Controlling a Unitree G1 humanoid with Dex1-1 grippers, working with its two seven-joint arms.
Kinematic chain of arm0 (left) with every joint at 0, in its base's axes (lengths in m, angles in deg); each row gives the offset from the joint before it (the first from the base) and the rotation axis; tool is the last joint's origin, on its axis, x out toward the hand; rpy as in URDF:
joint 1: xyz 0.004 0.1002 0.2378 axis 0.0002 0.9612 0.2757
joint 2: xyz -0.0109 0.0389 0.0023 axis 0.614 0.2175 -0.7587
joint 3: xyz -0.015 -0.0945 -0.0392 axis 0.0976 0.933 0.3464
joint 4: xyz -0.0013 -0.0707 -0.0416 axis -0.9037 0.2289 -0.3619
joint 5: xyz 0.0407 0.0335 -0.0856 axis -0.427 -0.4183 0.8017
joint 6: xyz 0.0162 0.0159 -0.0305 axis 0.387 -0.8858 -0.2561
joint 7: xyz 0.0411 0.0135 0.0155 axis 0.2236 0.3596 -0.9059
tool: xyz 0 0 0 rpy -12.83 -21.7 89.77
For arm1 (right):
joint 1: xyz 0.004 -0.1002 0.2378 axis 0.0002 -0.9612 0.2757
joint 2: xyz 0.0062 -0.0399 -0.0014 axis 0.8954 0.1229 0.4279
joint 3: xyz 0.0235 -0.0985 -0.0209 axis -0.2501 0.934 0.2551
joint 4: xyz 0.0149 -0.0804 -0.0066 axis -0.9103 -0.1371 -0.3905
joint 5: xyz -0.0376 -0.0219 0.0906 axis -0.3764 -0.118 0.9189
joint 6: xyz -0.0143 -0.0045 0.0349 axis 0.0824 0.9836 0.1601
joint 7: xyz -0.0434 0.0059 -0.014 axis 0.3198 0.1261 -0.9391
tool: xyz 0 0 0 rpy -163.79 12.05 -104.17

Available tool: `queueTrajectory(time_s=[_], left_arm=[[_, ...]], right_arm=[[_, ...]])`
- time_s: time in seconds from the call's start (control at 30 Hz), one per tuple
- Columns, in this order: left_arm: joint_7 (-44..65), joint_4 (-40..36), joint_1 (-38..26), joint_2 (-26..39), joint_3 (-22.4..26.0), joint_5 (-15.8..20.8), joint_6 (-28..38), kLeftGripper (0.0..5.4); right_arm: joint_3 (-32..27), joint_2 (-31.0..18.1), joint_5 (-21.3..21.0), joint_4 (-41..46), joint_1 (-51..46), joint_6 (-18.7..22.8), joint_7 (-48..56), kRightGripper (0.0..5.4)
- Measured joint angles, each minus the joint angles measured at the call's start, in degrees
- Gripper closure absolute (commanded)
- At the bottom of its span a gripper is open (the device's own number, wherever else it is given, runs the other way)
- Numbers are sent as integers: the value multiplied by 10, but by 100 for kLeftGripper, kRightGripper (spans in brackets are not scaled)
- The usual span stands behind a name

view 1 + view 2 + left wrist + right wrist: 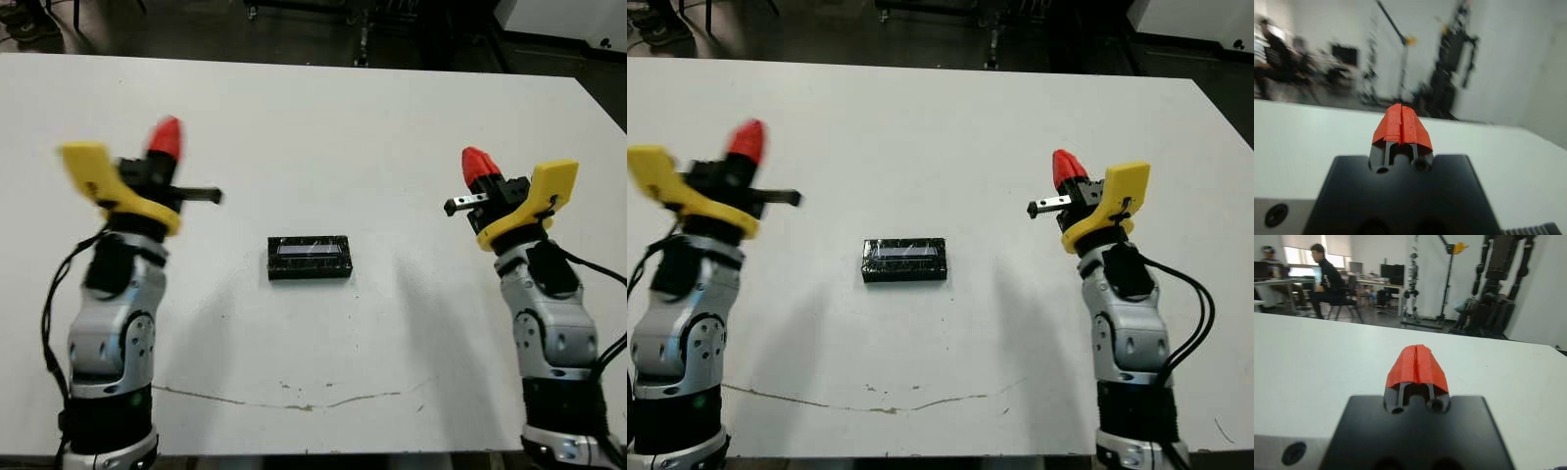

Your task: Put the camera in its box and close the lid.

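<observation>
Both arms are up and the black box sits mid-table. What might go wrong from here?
1. The lid appears already on the box; whether the camera is inside cannot be seen, so the job could end unverified.
2. Both the left gripper and right gripper are shut and raised, so neither is ready to grasp without reopening.

Bright windows light desks, seated people beyond the white table.

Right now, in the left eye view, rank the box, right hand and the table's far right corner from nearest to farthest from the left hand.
1. box, table centre.
2. right hand, opposite side.
3. table corner, far right, beyond the right hand.
</observation>
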Motion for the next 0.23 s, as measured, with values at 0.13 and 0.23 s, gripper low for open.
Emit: queueTrajectory(time_s=[0.13,0.23], left_arm=[[-18,58,3,3,5,-40,85,539],[-23,99,0,8,5,-58,130,539]], right_arm=[[14,5,-35,2,1,0,-28,540],[19,10,-43,1,2,5,-36,540]])
